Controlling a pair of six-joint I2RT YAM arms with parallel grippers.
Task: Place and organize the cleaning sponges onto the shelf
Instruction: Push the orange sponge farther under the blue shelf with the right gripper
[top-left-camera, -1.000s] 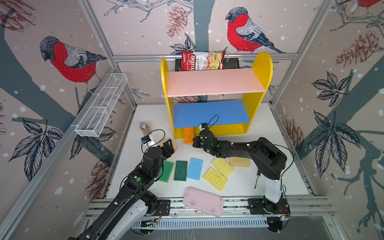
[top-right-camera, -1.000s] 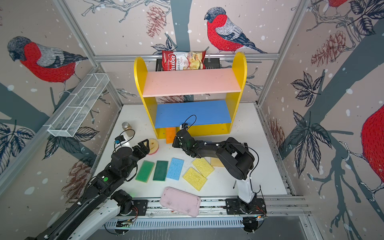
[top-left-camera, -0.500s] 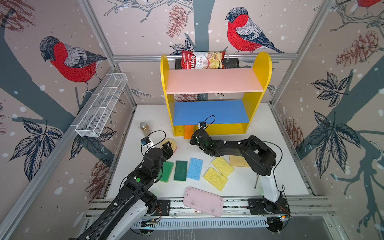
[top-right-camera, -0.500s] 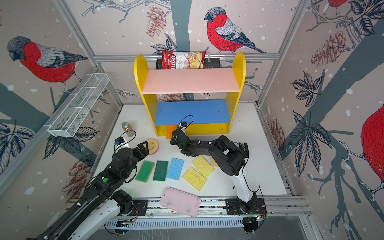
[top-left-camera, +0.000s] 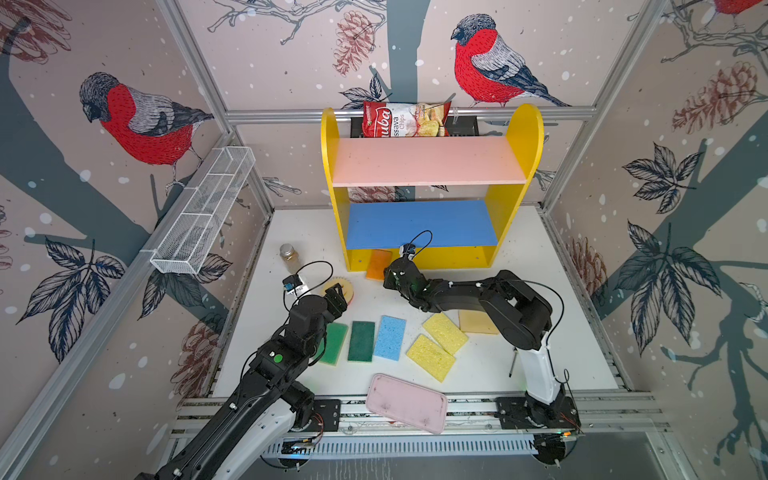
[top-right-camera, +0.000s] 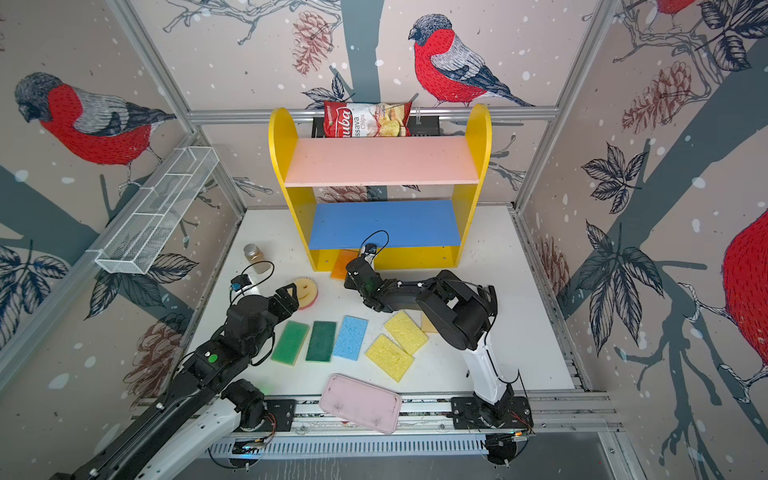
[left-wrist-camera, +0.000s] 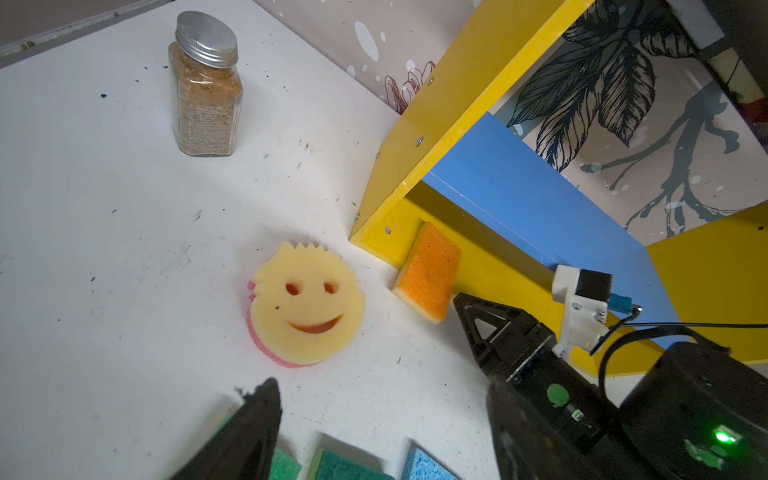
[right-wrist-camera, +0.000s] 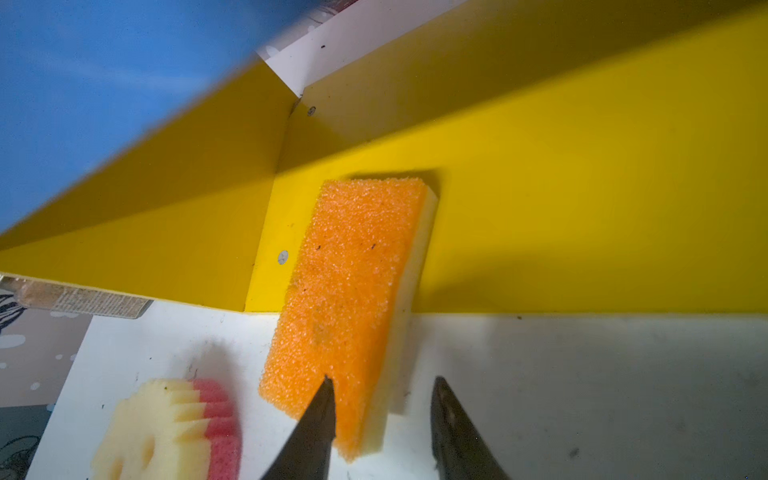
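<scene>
Since the orange sponge (right-wrist-camera: 353, 299) is light, soft foam with a rough scouring face over a pale layer, I judge it will squash under a hard pinch and spring back. A gentle hold across its two long sides, near the middle, should suit it best. My right end effector (right-wrist-camera: 381, 380) stands partly open and holds nothing: one finger lies over the sponge's near corner and the other is clear of its pale side. The sponge lies straight ahead of my fingertips. Its far half rests on the shelf (right-wrist-camera: 582, 228), on the yellow base, and its near end slopes down onto the surface (right-wrist-camera: 582, 395).

A second ago these jaws were shut; now they have parted, and my elbow has drawn in, while the sponge has been pushed back a little and has turned. My left end effector (top-left-camera: 337, 294) stays wide open just short of the smiley-face sponge (left-wrist-camera: 305, 311).
</scene>
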